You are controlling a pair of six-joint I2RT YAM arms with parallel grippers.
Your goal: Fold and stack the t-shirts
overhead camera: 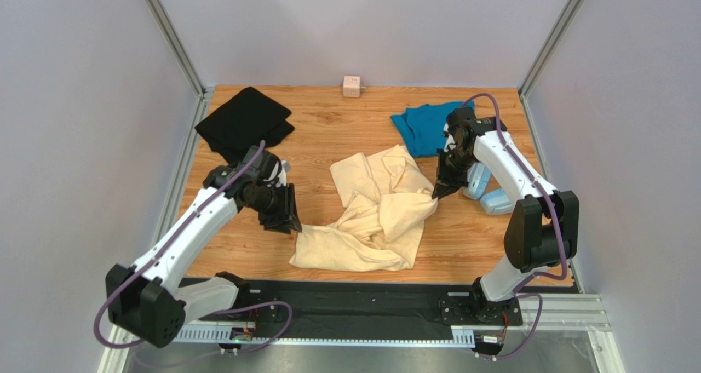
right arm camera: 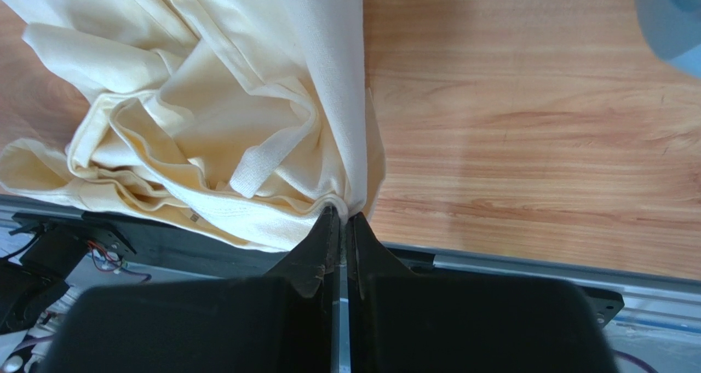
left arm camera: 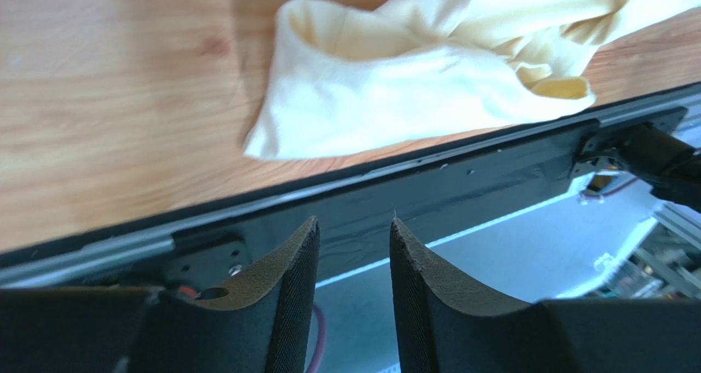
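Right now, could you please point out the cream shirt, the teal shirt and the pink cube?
cream shirt [overhead camera: 370,217]: top view, middle of the crumpled cloth.
teal shirt [overhead camera: 421,131]: top view, its exposed centre.
pink cube [overhead camera: 352,86]: top view, front face.

A fixed camera, high at the near side, looks down over the whole wooden table [overhead camera: 345,135]. Wrist cameras peer close past the left gripper [left arm camera: 352,225] and right gripper [right arm camera: 341,218], low toward the table's near edge; all three share the cream-yellow t-shirt [overhead camera: 374,213].
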